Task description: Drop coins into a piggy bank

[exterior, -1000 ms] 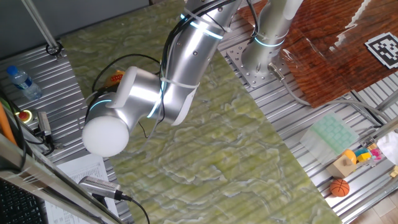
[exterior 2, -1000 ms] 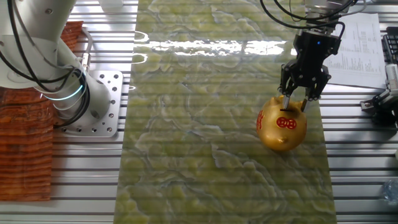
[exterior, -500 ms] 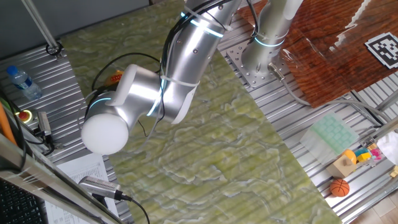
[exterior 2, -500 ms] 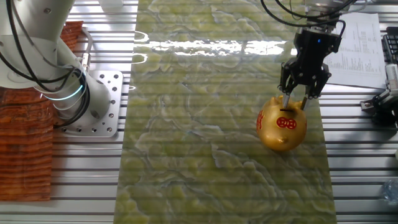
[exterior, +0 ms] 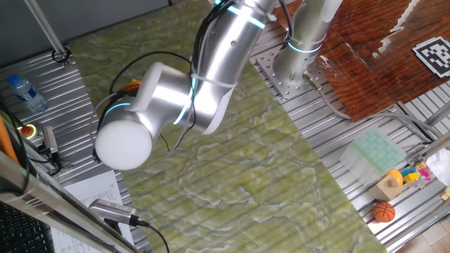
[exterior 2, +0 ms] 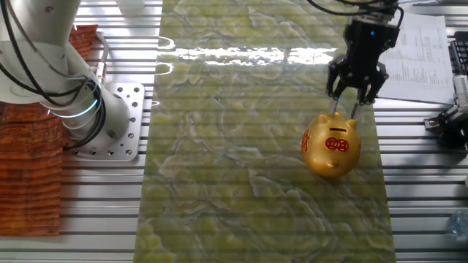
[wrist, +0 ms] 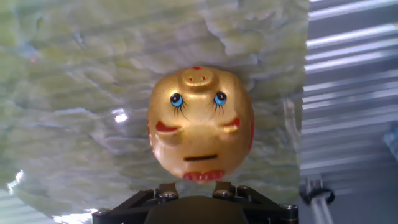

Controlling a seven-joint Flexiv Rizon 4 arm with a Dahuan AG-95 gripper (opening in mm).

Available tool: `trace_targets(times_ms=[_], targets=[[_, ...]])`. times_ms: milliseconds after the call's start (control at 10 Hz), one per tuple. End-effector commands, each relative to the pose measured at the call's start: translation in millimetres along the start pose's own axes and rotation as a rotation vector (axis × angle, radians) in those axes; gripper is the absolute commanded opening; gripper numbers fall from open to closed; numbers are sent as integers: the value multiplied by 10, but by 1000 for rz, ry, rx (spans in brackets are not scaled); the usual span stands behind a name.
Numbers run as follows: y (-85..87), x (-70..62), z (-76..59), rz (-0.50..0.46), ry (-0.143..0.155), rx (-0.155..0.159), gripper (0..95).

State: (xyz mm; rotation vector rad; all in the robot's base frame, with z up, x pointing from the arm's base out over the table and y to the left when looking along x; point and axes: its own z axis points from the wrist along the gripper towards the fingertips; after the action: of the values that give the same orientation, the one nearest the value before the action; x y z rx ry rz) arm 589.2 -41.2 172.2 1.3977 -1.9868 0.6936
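Note:
The piggy bank [exterior 2: 333, 146] is a shiny gold pig with red marking, standing on the green marbled mat at the right. Its dark slot [exterior 2: 338, 130] faces up. My gripper [exterior 2: 345, 112] hangs just above the pig's back, its two thin fingers apart with nothing seen between them. In the hand view the piggy bank [wrist: 200, 124] fills the middle, snout away from me, slot [wrist: 200, 158] near me. Only the finger bases of the gripper [wrist: 194, 188] show at the bottom edge. No coin is in view. In the one fixed view my arm hides the gripper and nearly all of the pig.
The arm's base [exterior 2: 110, 120] is bolted at the mat's left. Printed papers [exterior 2: 420, 44] lie right of the pig. A water bottle [exterior: 28, 93], a red button [exterior: 28, 131], a green tray [exterior: 376, 151] and a small orange basketball [exterior: 384, 211] sit off the mat.
My gripper has risen from the pig's slot, where the fingertips were touching, and now hangs a little above it. The arm has lifted with it. The pig has not moved.

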Motion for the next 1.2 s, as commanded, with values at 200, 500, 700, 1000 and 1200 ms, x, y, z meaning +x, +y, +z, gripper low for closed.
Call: trace_targets(times_ms=[200, 500, 700, 1000, 1200], targets=[[105, 85, -135, 344, -193, -126, 0], [245, 157, -300, 741, -371, -390, 0], [340, 191, -409, 1016, -493, -555, 0], [556, 241, -620, 1307, -604, -673, 0], [697, 253, -743, 1383, -673, -651, 0]])
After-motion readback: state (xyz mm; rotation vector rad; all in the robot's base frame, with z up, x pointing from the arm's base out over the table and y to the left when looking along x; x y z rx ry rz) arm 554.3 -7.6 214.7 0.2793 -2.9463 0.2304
